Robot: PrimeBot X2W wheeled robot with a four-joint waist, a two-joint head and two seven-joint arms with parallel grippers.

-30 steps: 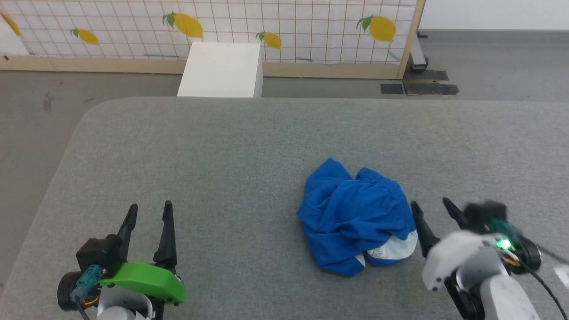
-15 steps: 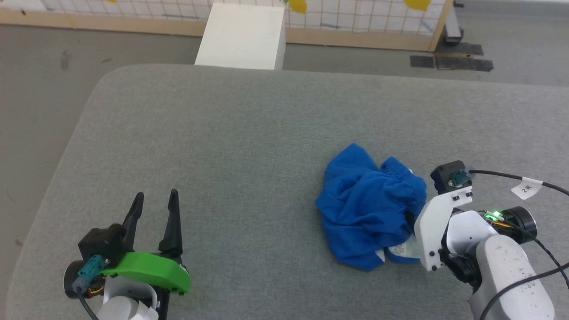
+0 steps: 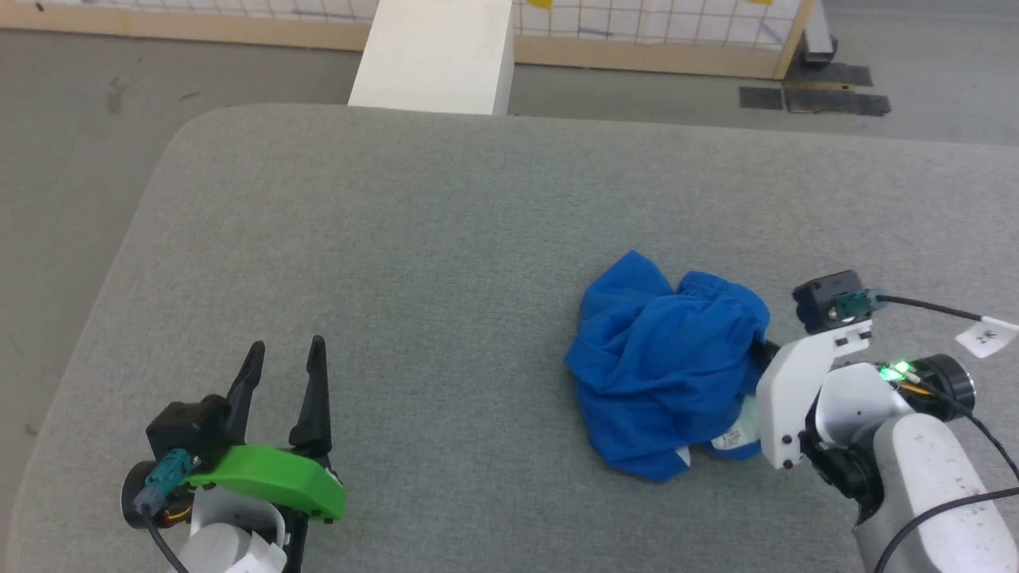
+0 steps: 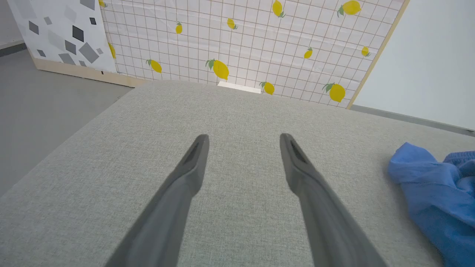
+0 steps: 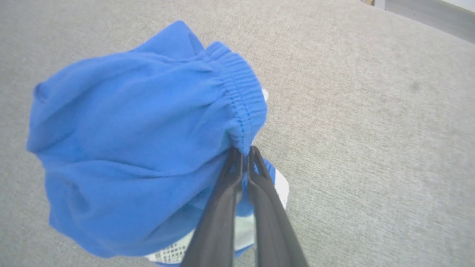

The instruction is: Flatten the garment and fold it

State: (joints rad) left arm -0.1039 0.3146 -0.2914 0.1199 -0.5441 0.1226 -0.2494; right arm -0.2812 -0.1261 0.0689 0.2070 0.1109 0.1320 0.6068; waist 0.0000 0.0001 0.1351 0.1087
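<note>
Grey cloth-topped table (image 3: pixel 398 239), lemon-print screen (image 4: pixel 222 37) behind. Item: garment (image 3: pixel 669 374), crumpled, directly ahead of the right pincer (image 5: pixel 245 152), whose tips are pinched together on its elastic hem (image 5: pixel 241 96), probably to lift and shake it flat. Idle: left pincer (image 4: pixel 243 139), spread wide, empty; garment well off to its right. Right wrist view gives the nip plainly; from the head, cloth covers the tips.

Grey upholstered surface (image 3: pixel 398 239) with rounded corner; grey floor (image 3: pixel 72 119); white block (image 3: pixel 434 56) behind; wood-framed lemon-print grid panel (image 4: pixel 241 44); white wall (image 4: pixel 434 66).
</note>
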